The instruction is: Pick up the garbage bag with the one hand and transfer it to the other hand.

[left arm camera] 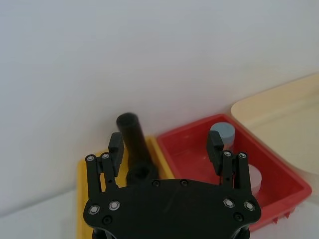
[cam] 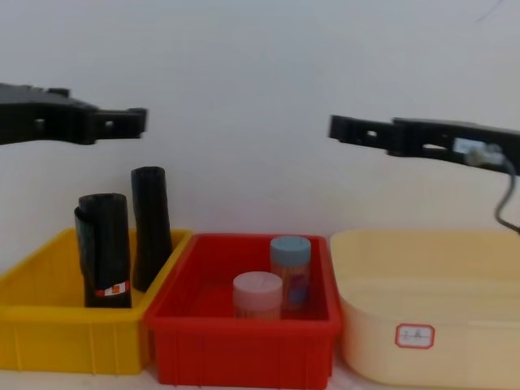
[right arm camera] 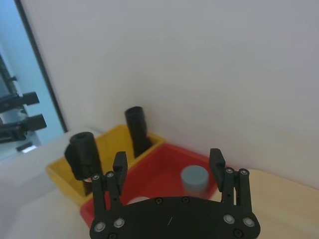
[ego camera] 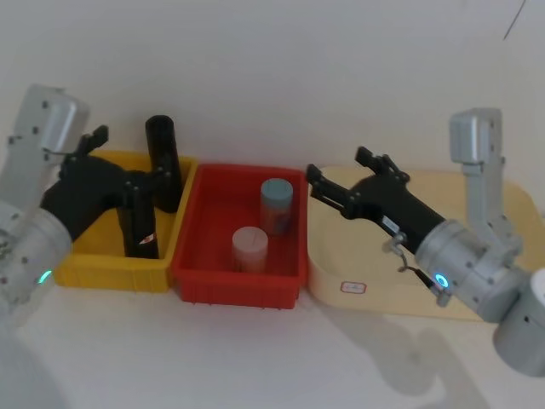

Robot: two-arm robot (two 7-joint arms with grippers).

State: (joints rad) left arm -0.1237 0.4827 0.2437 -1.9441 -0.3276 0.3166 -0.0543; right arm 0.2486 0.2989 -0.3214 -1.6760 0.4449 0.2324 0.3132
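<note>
Garbage bag (cam: 104,252) pickup is not yet begun, as I judge it: the left gripper (cam: 134,120), on the arm with the green ring, hovers well above the yellow bin (cam: 49,333) with its two fingers spread wide and nothing between them. The right gripper (cam: 340,128), on the arm with the blue ring, is held at a similar height over the border of the red bin (cam: 244,349) and the beige tray (cam: 455,325); it is also spread open and holds nothing. The garbage bag stands upright in the yellow bin, with its red-and-white label band low on it. Just behind it a taller plain black roll (cam: 150,227) leans against the bin wall. The step in hand seems to be the approach. The next move calls for the left gripper to descend around the upper part of the banded roll and not the plain one, which is very close. Then it must close, lift straight up out of the bin, and bring the roll towards the right gripper.
</note>
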